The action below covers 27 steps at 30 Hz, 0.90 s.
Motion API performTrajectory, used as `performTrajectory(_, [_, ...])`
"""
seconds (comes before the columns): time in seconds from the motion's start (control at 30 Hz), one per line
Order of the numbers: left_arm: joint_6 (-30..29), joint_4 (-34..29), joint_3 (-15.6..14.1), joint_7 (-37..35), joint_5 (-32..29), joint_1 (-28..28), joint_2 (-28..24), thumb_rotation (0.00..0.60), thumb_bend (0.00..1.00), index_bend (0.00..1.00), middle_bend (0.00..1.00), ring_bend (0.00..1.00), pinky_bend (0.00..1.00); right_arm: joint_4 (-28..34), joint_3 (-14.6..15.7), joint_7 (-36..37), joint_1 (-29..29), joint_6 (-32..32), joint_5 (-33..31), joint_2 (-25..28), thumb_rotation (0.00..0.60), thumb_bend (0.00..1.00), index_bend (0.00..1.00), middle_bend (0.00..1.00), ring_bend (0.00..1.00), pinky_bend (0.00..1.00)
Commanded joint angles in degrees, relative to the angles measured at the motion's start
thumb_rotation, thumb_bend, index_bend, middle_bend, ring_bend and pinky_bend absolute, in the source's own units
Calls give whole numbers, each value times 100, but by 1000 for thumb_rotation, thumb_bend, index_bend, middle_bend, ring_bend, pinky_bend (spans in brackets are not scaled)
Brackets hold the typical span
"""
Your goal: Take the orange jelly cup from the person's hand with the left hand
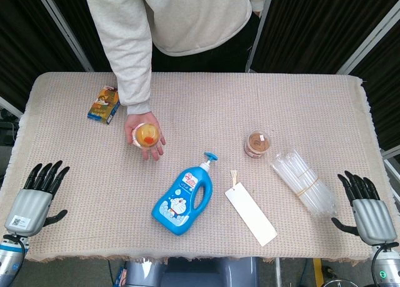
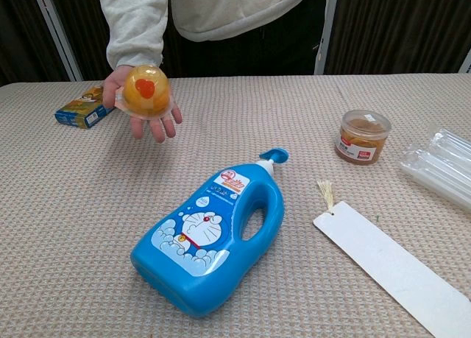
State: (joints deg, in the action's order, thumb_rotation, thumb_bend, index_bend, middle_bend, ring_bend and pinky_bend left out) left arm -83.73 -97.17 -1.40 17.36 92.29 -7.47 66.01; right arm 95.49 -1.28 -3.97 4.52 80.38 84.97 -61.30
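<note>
My left hand: my left hand [image 1: 36,196] lay at the near left edge of the table [image 1: 206,105], fingers spread and straight, holding nothing, well apart from the cup.
My right hand: my right hand [image 1: 367,207] sat at the near right edge, fingers likewise apart and empty (it had no part in this job).
Jelly cup: the orange jelly cup [image 1: 146,134] rested in the person's hand [image 1: 145,135], palm up, left of centre and farther from me than my left hand; in the chest view [image 2: 146,91] it stood dome up, loose on the palm, with the person's fingers under it rather than around it.
Risk of a knock: the cup looked free to roll, so I judged that a reach arriving too low or too fast could have nudged it off the palm.
Risk of catching fingers: with the palm cradling the cup from below, closing from the sides seemed safer; closing from underneath might have pinched the person's fingers.
Risk of a crush: the cup looked thin-walled and soft, so a hard squeeze might have buckled it or popped the seal.
Obstacles: the blue detergent bottle [image 1: 185,197] lay just right of the likely path, and the small yellow-and-blue box [image 1: 104,104] sat beyond the cup, far left; a wide swing could have clipped the bottle.
</note>
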Motion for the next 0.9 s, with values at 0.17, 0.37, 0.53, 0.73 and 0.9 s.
performTrajectory(0.17, [4,-3,1,-2,1,3,-2,600,142,32,0,0,0,6,1,-6,-2,1,-2,2,600,96,55,0,0,0])
performTrajectory(0.37, [43,-15,38,38,-21,-32,-4,600,142,33,0,0,0,6,-3,-3,5,-16,-16,0,600,97,55,0,0,0])
performTrajectory(0.53, [222,-190,245,83,-256,-191,-25,600,142,36,0,0,0,12,1,-38,26,-45,-5,-16,600,97,55,0,0,0])
performTrajectory(0.73, [860,-607,806,587,-930,-749,-82,600,146,42,0,0,0,27,4,-73,38,-65,-8,-35,600,97,55,0,0,0])
performTrajectory(0.9, [1619,-878,1362,1209,-2007,-1396,53,600,152,51,0,0,0,32,3,-53,45,-88,-22,-24,600,97,55,0,0,0])
